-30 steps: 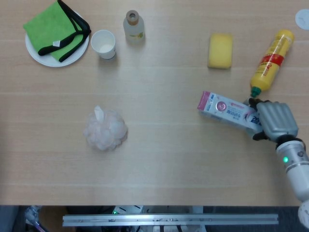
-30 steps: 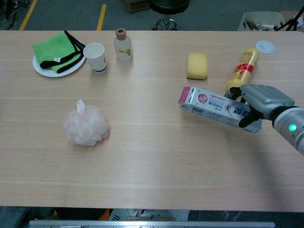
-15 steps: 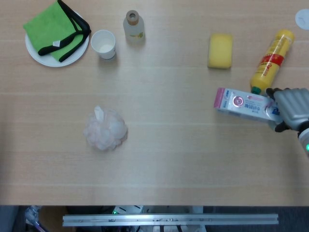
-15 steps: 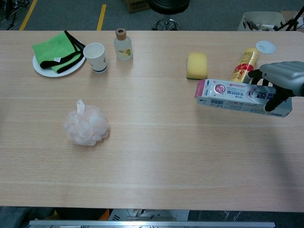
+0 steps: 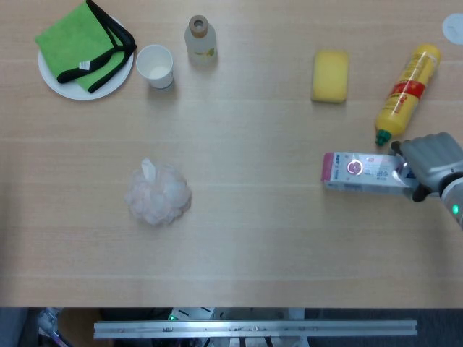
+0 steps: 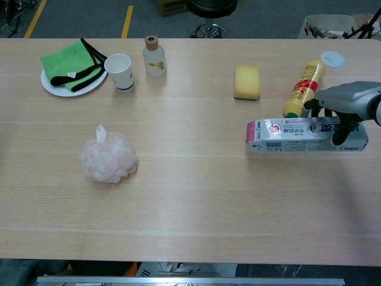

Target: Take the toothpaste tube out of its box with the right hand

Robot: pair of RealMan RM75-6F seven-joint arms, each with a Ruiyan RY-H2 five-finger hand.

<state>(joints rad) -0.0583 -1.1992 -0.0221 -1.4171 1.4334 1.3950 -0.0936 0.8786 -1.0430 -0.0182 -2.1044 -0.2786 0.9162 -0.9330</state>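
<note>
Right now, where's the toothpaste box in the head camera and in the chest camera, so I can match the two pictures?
Head view: toothpaste box is just off the table at the right edge, mid-height, its far end held by the right hand.
Chest view: toothpaste box is at the right, slightly above mid-height, with the right hand on its right end.
Shared landmark: the yellow bottle, just beyond the box in both.

lab or workshop | yellow floor tape [image 6: 127,18] | stool base [image 6: 208,27]
</note>
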